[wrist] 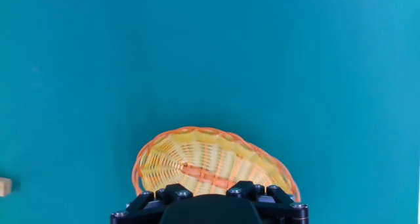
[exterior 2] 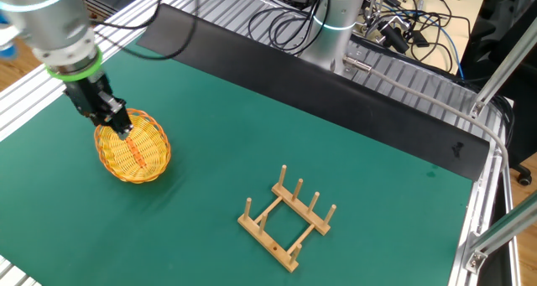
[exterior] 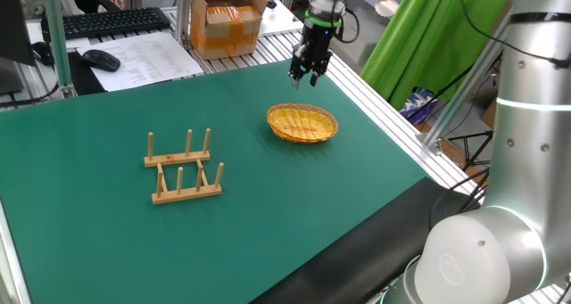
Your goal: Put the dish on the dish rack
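The dish [exterior: 303, 123] is a shallow yellow-orange wicker plate with a reddish centre streak. It lies flat on the green mat at the right, and also shows in the other fixed view [exterior 2: 134, 148] and in the hand view [wrist: 210, 161]. My gripper [exterior: 306, 79] hangs a little above the dish's far edge, its jaws apart and empty; in the other fixed view [exterior 2: 126, 131] it overlaps the dish's rim. The dish rack [exterior: 183, 168] is light wood with upright pegs. It stands apart to the left, also in the other fixed view [exterior 2: 288, 215].
A cardboard box [exterior: 227, 23], a keyboard [exterior: 111, 20] and a mouse [exterior: 101, 60] sit beyond the mat's far edge. My own arm's grey base [exterior: 508, 206] stands at the right. Cables [exterior 2: 394, 34] lie behind the black strip.
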`<state>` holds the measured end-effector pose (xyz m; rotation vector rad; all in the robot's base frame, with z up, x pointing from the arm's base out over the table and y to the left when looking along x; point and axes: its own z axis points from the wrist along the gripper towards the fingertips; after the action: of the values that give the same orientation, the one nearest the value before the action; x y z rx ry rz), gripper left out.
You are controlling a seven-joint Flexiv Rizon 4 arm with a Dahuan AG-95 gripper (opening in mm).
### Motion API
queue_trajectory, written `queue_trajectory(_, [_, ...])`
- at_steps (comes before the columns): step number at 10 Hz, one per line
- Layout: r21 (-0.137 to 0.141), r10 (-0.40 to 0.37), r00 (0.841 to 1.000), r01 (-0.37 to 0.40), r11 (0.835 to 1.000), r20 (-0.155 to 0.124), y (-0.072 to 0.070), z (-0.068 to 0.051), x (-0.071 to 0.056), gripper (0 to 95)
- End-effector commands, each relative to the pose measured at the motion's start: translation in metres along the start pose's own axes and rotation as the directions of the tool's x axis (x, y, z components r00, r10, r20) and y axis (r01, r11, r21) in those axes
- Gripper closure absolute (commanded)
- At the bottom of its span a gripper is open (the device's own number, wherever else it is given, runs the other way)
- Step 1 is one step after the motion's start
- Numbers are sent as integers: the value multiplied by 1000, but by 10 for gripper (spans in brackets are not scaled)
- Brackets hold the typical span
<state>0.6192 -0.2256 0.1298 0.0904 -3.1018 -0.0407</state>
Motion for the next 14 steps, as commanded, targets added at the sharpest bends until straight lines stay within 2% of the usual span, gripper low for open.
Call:
queue_trajectory(1, [5, -81, 996, 81, 997, 24, -11, 12, -12, 380])
queue_trajectory(5, [34, -136, 990, 135, 990, 47, -16, 22, -20, 380])
queue_trajectory(7, [53, -183, 981, 180, 982, 67, -17, 28, -24, 380])
queue_trajectory(10, [46, -186, 980, 183, 982, 64, -11, 40, -31, 380])
queue_trajectory(11, [34, -186, 980, 183, 982, 70, -7, 45, -33, 380])
queue_trajectory(14, [33, -185, 980, 184, 982, 69, -1, 56, -36, 380])
